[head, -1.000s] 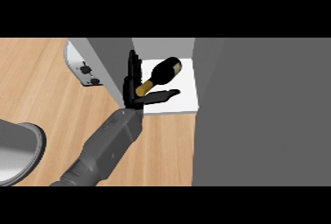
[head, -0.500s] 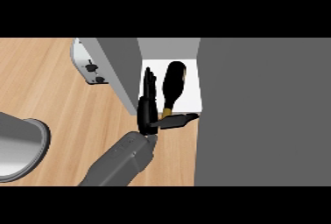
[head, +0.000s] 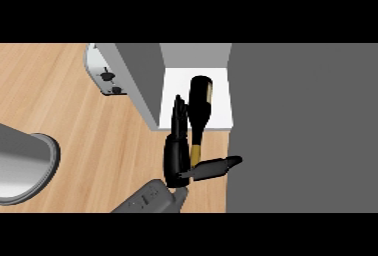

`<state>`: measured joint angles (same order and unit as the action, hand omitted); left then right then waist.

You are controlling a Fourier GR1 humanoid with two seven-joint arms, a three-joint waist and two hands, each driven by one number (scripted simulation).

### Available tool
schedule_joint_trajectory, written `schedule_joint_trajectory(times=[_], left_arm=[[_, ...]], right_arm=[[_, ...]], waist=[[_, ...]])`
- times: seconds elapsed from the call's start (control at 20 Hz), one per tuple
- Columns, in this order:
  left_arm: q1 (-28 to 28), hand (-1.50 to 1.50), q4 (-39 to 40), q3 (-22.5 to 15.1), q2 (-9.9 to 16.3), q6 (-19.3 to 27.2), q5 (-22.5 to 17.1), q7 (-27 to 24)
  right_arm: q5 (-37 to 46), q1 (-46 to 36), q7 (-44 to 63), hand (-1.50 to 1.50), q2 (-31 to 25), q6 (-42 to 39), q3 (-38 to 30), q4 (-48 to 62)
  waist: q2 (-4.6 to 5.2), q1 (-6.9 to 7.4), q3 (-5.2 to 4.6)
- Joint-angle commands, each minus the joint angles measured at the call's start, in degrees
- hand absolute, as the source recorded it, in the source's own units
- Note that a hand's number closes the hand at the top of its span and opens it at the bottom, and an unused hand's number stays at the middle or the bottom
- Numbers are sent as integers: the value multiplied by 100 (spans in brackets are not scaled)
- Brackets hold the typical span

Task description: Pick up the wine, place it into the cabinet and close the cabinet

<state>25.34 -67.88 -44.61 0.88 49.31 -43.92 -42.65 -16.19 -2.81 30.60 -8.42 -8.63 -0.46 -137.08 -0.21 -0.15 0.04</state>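
Forearm (head: pixel 148 200): grey, enters from the lower edge of the head view, just below the wine bottle's neck end; angled up and to the right.

Left hand (head: pixel 177 160): black, directly left of the wine bottle and touching it along the neck. Fingers (head: pixel 179 117) extended straight, lying along the bottle's left side and pointing toward the cabinet interior. Thumb (head: pixel 214 167) spread out to the right, crossing under the bottle's neck end. Fingers not curled round the bottle; hand sits alongside it, well opened.

Wine bottle (head: pixel 199 107): dark body with gold-coloured neck. Lies roughly lengthwise, base end toward the far side. Body rests on the white cabinet floor; neck projects out over the wooden counter toward the near side.

Counter (head: pixel 74 115): light wood, extends left of the wine bottle and beneath its neck.

Metal vessel (head: pixel 22 165): grey, curved rim, well left of the wine bottle at the view's left edge; only part shows.

Cabinet floor (head: pixel 218 95): white, under the bottle body; bounded by grey walls.

Cabinet side wall (head: pixel 144 75): grey panel just left of the wine bottle's body, between bottle and pale appliance.

Appliance: pale, left of and beyond the wine bottle; two dark fittings on its face.

Grey cabinet mass (head: pixel 303 125): large flat grey surface, right of the wine bottle, filling the view's right side.

Right hand: does not show.
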Motion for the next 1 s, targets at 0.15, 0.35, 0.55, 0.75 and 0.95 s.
schedule_joint_trajectory(times=[0.15, 0.35, 0.55, 0.75, 0.95], left_arm=[[-924, -150, -1672, -392, 347, 823, 588, 309], [-1626, -150, -1796, -506, 397, 668, 881, 103], [-1919, -150, -3184, -810, 842, 1126, 1192, 595], [-2708, -150, -3689, -724, 1568, 377, 1116, 268], [-2870, -150, -3794, -1201, 1584, 388, 1383, 279]], right_arm=[[-331, 205, 268, -150, -46, 0, -131, -604], [-183, 221, 156, -150, 125, 45, 18, -554], [-523, -13, 397, -150, -176, -61, -307, -441], [-248, 442, 427, -150, 183, -56, 497, -739], [-515, 329, 737, 150, 45, -237, 579, -724]], waist=[[-5, 20, -2], [7, 13, -4], [2, 22, -2], [-6, 29, -6], [-3, 14, -7]])
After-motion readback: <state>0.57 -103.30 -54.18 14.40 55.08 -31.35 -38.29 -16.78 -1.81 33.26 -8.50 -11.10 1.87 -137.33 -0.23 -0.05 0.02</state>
